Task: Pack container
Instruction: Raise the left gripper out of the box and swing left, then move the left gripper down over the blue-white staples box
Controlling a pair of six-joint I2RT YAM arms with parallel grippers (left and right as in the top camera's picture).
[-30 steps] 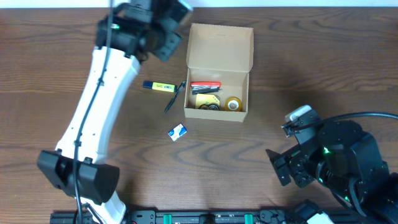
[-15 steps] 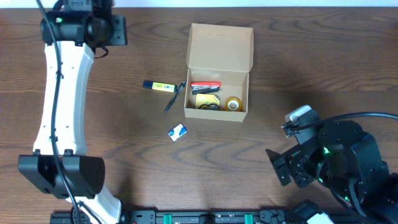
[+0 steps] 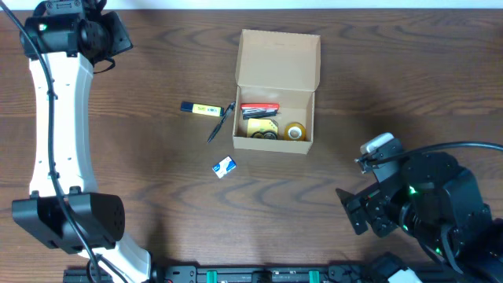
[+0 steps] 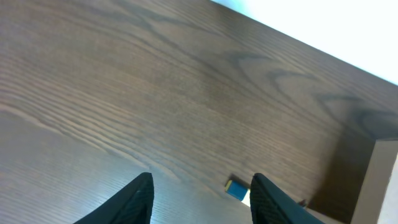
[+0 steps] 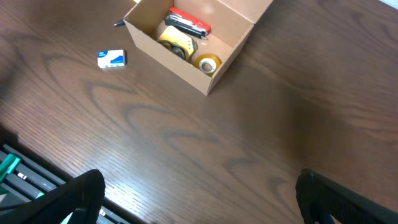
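Note:
The container [image 3: 277, 90] is a tan cardboard box standing at the table's middle back, its flap lid open toward the far side. It holds a red tool [image 3: 259, 108], a yellow tape measure [image 3: 262, 130] and a yellow tape roll [image 3: 295, 131]. To its left lie a yellow-and-blue marker [image 3: 200, 109] and a black pen [image 3: 220, 124]. A small blue-and-white packet [image 3: 225, 166] lies in front of them. My left gripper [image 3: 110, 38] hangs open and empty at the far left corner. Its wrist view shows table and the marker's blue end between the jaws of the left gripper [image 4: 202, 199]. My right gripper [image 5: 205, 199] is wide open at the near right.
The table's far edge [image 4: 311, 43] runs close behind the left gripper. The right wrist view shows the container [image 5: 193, 37] and the packet [image 5: 112, 58] well ahead. A black rail with green clips [image 5: 12, 168] lines the near edge.
My left arm has swung left, from beside the container's lid to the far left corner. The right arm has not moved.

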